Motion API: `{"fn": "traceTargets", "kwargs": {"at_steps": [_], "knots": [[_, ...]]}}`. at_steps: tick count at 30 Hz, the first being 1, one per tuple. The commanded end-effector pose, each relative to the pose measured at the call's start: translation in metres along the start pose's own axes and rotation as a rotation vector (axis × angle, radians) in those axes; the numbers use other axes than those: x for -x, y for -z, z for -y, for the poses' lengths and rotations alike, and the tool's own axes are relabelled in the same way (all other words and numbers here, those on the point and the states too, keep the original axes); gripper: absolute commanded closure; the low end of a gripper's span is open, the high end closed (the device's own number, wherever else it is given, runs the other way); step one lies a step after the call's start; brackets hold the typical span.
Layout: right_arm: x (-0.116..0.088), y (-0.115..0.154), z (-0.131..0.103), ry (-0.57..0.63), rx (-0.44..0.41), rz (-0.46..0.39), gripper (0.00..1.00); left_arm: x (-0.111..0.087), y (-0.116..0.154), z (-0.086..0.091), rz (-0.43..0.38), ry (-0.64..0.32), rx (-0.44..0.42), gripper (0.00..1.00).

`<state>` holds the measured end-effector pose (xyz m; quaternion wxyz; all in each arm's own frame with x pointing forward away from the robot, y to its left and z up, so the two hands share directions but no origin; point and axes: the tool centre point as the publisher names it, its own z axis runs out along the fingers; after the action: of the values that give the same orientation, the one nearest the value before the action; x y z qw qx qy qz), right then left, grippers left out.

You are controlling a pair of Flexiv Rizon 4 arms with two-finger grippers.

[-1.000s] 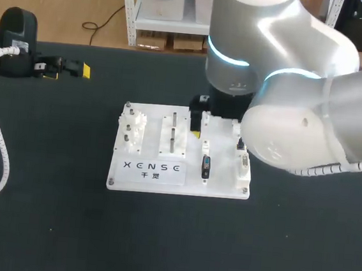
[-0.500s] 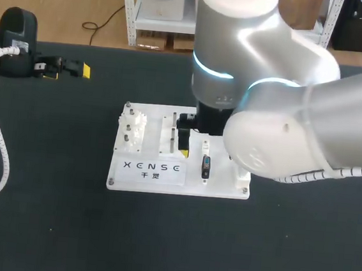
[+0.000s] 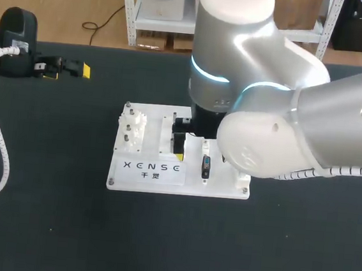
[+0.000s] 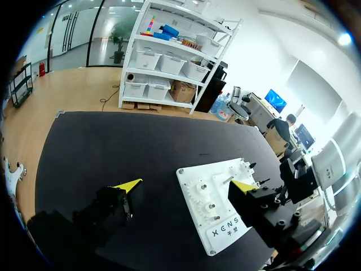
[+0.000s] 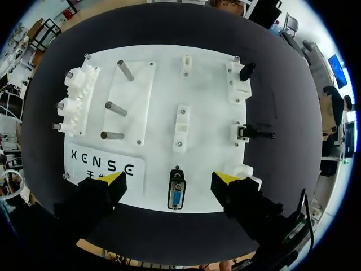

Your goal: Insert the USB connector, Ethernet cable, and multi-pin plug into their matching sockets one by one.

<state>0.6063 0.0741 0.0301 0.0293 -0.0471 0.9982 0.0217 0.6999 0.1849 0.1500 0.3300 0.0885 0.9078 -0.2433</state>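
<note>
Right pincer [image 5: 169, 179] apart, empty, above white rectangular plastic socket board [image 5: 208, 101] on black desk [image 3: 45, 212]. Black multi-pin connector [image 5: 176, 197] on board's near-right part, below pincer gap, untouched. Left pincer [image 4: 187, 185] apart, empty, far left.

Tally on the table: one board, two grippers, one cable.
One white board [image 3: 221, 185] lies at the middle of the head view. On it stand three metal posts [image 5: 115, 108] and three white gears [image 5: 69, 105], each set in its own row, plus one multi-pin connector [image 5: 176, 197] with a blue face and two small black parts [image 5: 246, 70]. Two grippers show: the left gripper [image 3: 67, 72] at the upper left of the head view and the right gripper [image 5: 170, 177] above the board. Each has two yellow tips [image 5: 115, 176], four in all. One white coiled cable [image 3: 0, 150] runs down the head view's left edge.
</note>
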Motion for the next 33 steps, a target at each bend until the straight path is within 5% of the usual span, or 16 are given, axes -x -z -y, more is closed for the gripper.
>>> {"fn": "traceTargets", "kwargs": {"at_steps": [1, 27, 28, 29, 33], "knots": [[-0.001, 0.0, 0.0, -0.001, 0.0, 0.003, 0.0, 0.0, 0.0, 0.0, 0.0, 0.0, 0.0, 0.0], [-0.001, -0.014, 0.004, -0.037, -0.06, 0.012, 0.0, 0.0, 0.0, 0.0, 0.0, 0.0, 0.0, 0.0], [-0.001, -0.014, 0.004, -0.039, -0.061, 0.014, 0.18, 0.0, 0.0, 0.0, 0.0, 0.0, 0.0, 0.0], [-0.001, -0.014, 0.005, -0.041, -0.062, 0.015, 0.24, 0.0, 0.0, 0.0, 0.0, 0.0, 0.0, 0.0], [-0.002, -0.013, 0.008, -0.053, -0.057, 0.017, 0.32, 0.0, 0.0, 0.0, 0.0, 0.0, 0.0, 0.0]]}}
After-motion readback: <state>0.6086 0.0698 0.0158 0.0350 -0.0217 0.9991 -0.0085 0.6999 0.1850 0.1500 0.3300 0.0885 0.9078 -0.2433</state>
